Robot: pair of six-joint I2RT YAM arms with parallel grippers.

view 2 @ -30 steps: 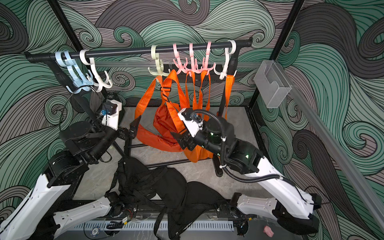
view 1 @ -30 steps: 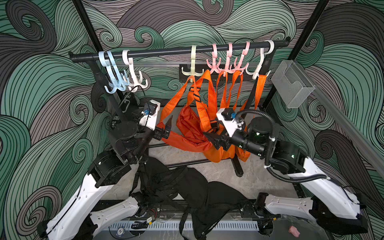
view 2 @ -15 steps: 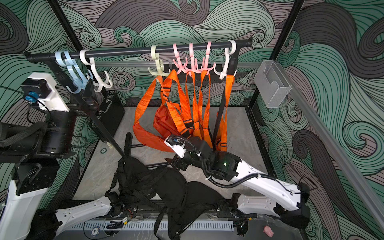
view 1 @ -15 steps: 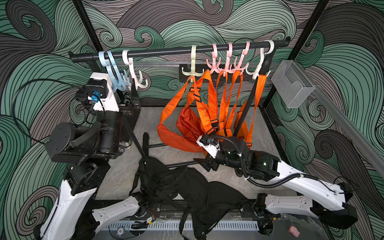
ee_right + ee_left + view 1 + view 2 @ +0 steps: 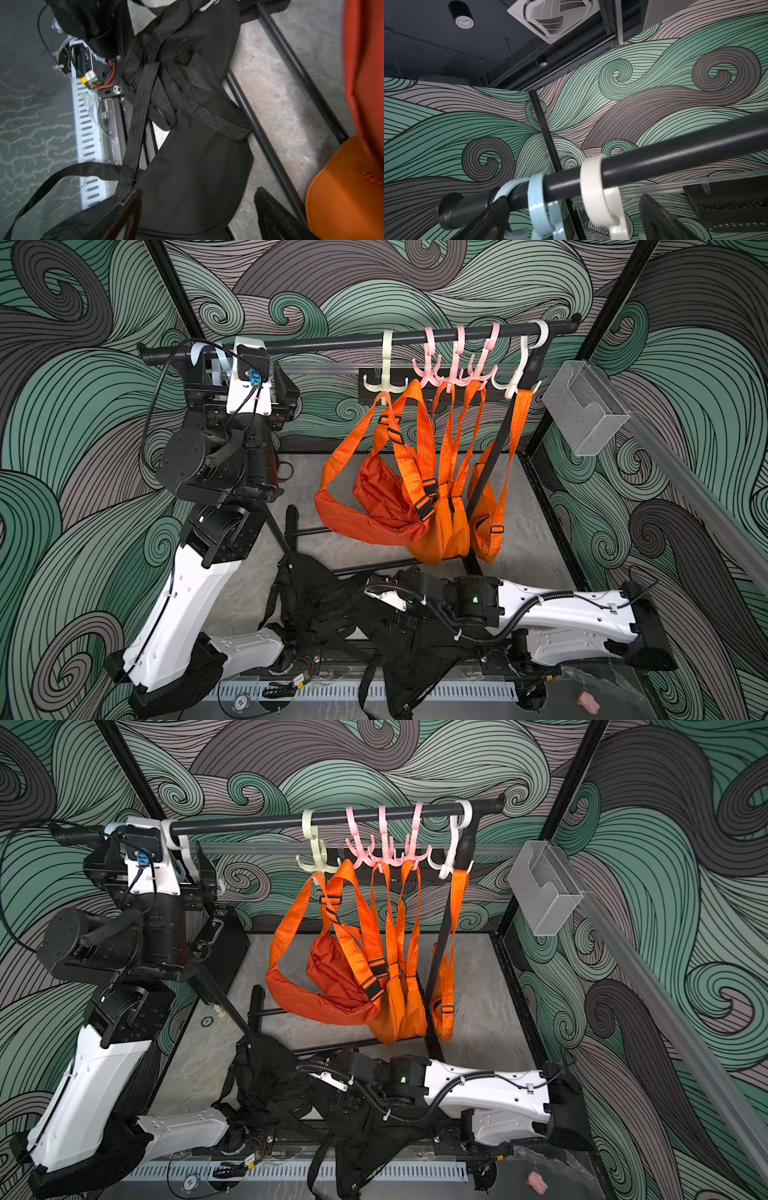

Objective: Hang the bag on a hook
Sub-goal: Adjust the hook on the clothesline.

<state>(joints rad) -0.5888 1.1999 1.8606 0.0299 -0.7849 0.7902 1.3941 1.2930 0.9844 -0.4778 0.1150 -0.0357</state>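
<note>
A pile of black bags (image 5: 328,605) with loose straps (image 5: 141,104) lies on the floor at the front. My right gripper (image 5: 197,207) is low over one black bag (image 5: 197,145), open, holding nothing; in a top view its fingers blend into the pile. My left gripper (image 5: 575,218) is raised to the left end of the black rail (image 5: 332,342) and stands open. Two pale blue hooks (image 5: 537,203) and a white hook (image 5: 593,187) hang between its fingers (image 5: 660,218). These hooks carry nothing.
Orange bags (image 5: 374,506) hang by straps from a cream hook (image 5: 384,381), three pink hooks (image 5: 457,369) and a white hook (image 5: 519,373). One orange bag (image 5: 342,197) hangs beside my right gripper. The rack's floor bars (image 5: 316,531) cross the floor. A grey mesh box (image 5: 582,406) is on the right wall.
My left arm rose from beside the orange bags to the rail's left end. My right arm dropped from the orange bags to the black bags on the floor.
</note>
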